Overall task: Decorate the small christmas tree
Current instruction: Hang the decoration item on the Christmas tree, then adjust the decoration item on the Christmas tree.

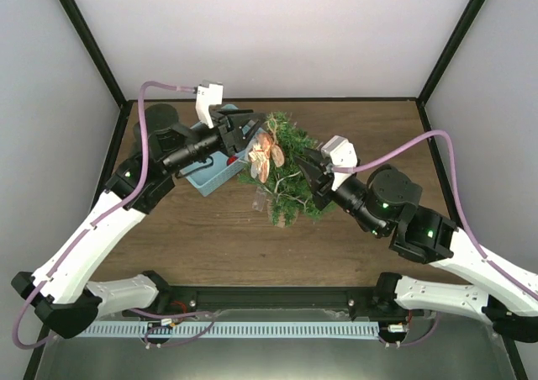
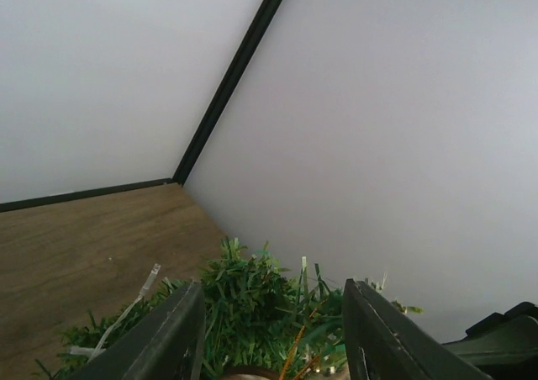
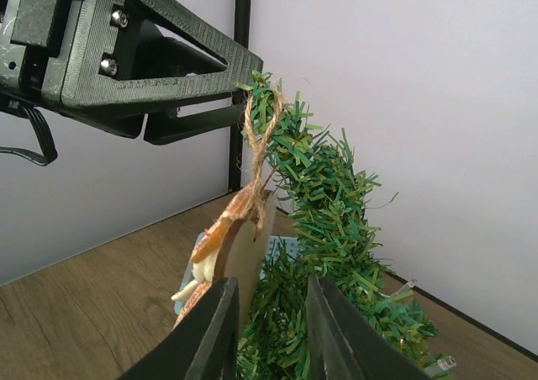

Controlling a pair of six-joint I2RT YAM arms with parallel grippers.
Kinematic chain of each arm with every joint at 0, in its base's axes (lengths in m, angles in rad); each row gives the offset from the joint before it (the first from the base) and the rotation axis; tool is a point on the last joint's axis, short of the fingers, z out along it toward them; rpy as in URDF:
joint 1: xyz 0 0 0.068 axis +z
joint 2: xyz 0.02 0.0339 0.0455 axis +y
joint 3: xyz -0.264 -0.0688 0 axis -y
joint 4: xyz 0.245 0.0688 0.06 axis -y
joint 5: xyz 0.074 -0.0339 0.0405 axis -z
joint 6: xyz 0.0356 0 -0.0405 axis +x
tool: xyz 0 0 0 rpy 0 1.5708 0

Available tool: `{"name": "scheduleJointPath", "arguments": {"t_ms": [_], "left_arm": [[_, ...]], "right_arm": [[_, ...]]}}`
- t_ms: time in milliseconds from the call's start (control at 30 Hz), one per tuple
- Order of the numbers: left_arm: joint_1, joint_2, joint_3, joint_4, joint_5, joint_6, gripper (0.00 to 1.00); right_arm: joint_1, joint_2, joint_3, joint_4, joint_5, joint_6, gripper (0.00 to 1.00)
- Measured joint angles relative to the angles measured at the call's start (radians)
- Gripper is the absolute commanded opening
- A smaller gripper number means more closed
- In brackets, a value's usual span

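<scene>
Looks like a robotics lab, a closed test cell. Has a wood-grain bench (image 1: 210, 254) boxed in by plain white panels (image 1: 277, 27) set in black frame posts (image 1: 86, 39), with two white-and-black arms (image 1: 92, 233) bolted at its near edge, purple cables (image 1: 437, 136) looping off them, and a perforated pale strip (image 1: 252, 330) along the front.

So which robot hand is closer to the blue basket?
Left. The left gripper is just past the basket, by the tree; the right gripper is on the tree's other side.
</scene>
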Motion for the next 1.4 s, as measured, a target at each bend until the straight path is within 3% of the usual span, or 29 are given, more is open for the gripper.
{"name": "scheduleJointPath", "arguments": {"t_ms": [133,367,467,533,700,933,1000,1167,1267,1400], "left_arm": [[0.001,-0.013,-0.011,-0.002,-0.019,0.014,0.54],[0.001,-0.024,-0.027,-0.061,-0.094,0.074,0.75],[0.001,-0.044,-0.053,-0.103,-0.165,0.108,0.88],[0.004,-0.056,-0.070,-0.136,-0.219,0.132,1.00],[0.034,-0.069,-0.114,-0.208,-0.345,0.170,1.00],[0.107,-0.106,-0.255,-0.214,-0.396,0.171,0.95],[0.116,-0.128,-0.314,-0.203,-0.380,0.165,0.94],[0.125,-0.181,-0.419,-0.144,-0.285,0.144,0.87],[0.125,-0.200,-0.428,-0.118,-0.241,0.135,0.79],[0.125,-0.221,-0.428,-0.085,-0.173,0.125,0.78]], "right_arm": [[0.000,-0.020,-0.009,-0.001,-0.009,0.011,0.38],[0.000,-0.108,-0.069,-0.019,-0.053,0.038,0.64],[0.000,-0.192,-0.164,-0.013,-0.113,0.037,0.81],[0.000,-0.252,-0.229,-0.002,-0.159,0.029,0.86],[0.000,-0.361,-0.314,0.006,-0.224,0.026,1.00],[0.000,-0.418,-0.344,0.061,-0.265,0.027,0.97],[0.000,-0.406,-0.361,0.098,-0.276,0.052,0.89],[0.000,-0.284,-0.341,0.188,-0.255,0.121,0.44],[-0.001,-0.182,-0.307,0.237,-0.233,0.150,0.36],[-0.001,-0.078,-0.284,0.291,-0.221,0.169,0.36]]}}
